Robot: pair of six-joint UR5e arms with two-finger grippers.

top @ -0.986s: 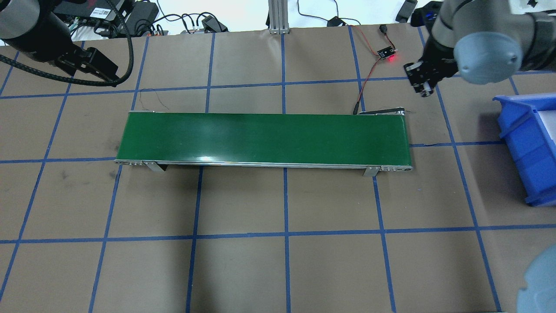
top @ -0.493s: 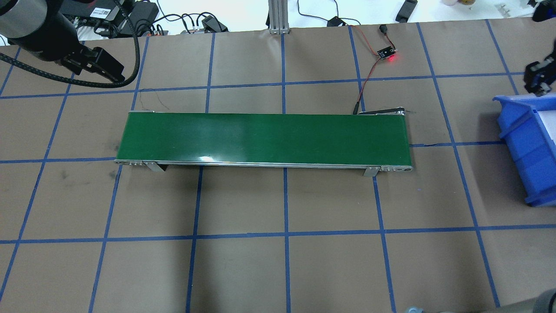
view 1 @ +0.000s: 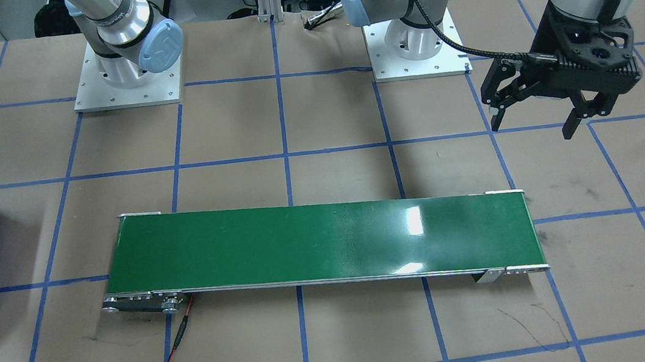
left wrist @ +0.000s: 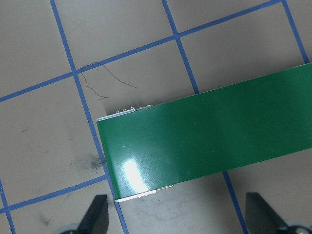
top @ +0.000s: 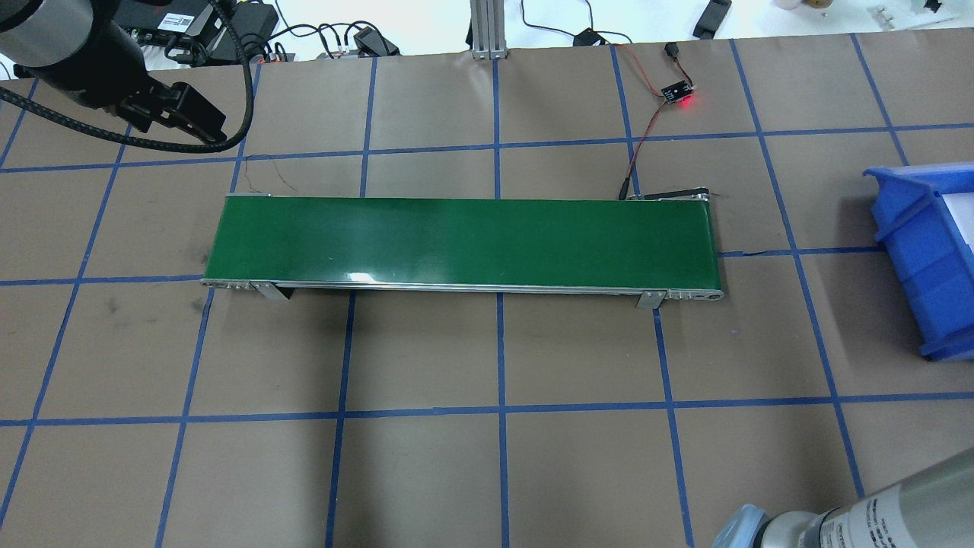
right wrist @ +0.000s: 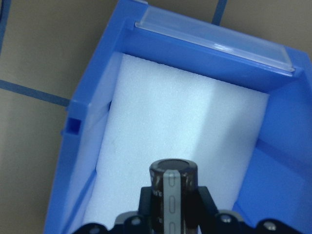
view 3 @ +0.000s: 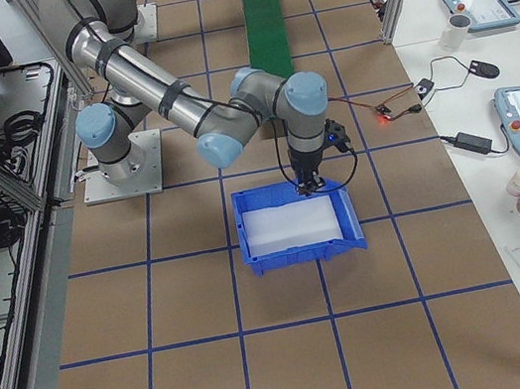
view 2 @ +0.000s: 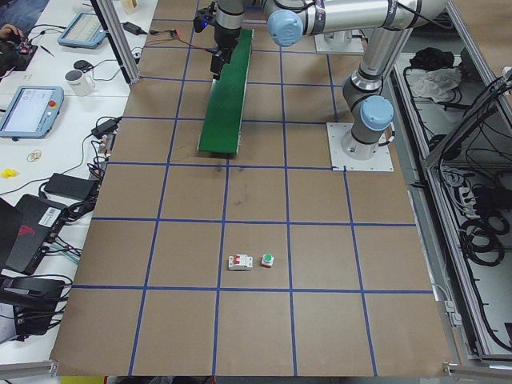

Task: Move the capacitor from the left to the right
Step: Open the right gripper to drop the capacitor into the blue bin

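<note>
Capacitor (right wrist: 173,170) held over blue bin (right wrist: 90,122), not resting in it.
Right gripper (view 3: 311,183): jaws clamped on the upright capacitor, above the bin's white foam liner (right wrist: 185,112). Green conveyor (view 1: 318,243) lies beyond the bin. Left gripper (view 1: 531,127), well apart from the bin past the conveyor: jaws spread, holding nothing.

The blue bin (right wrist: 97,83) looks smooth, glossy plastic; inside it lies matt, grainy white foam (right wrist: 185,122). Above the bin, the capacitor (right wrist: 171,180) has a shiny dark sleeve, probably plastic.
</note>
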